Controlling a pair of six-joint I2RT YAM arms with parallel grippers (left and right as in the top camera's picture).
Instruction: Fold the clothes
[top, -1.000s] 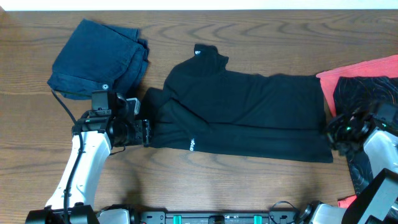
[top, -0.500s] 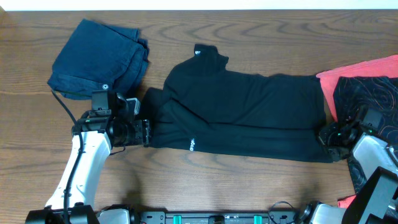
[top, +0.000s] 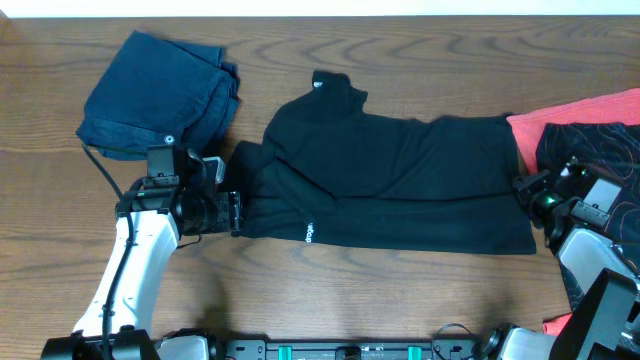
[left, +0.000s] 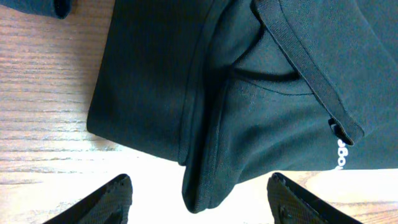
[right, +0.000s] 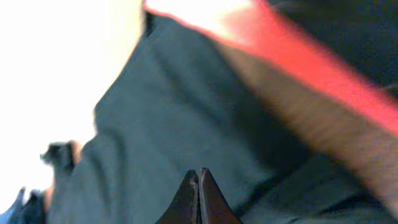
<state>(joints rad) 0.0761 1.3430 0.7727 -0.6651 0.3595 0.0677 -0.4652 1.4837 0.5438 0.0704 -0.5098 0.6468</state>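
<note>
We log: black T-shirt (top: 390, 180) flat at mid-desk (top: 400, 50), soft matte knit, folded lengthwise, stitched hems, small white logo | left pincer (top: 236, 213) wide apart, empty, at the sleeve end | right pincer (right: 199, 179) tips pressed together over the shirt's other end, grip on cloth unclear | rumpled blue denim (top: 155, 95), red cloth (top: 590, 110) flank it.

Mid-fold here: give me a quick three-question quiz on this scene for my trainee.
1. True or false: the left gripper is open, at an edge of the black T-shirt.
2. What lies folded beyond the left gripper? A white towel, B blue garment, C yellow jacket.
3. Fill in: the right gripper is ___ (open or shut).
Key: 1 true; 2 B; 3 shut.
</note>
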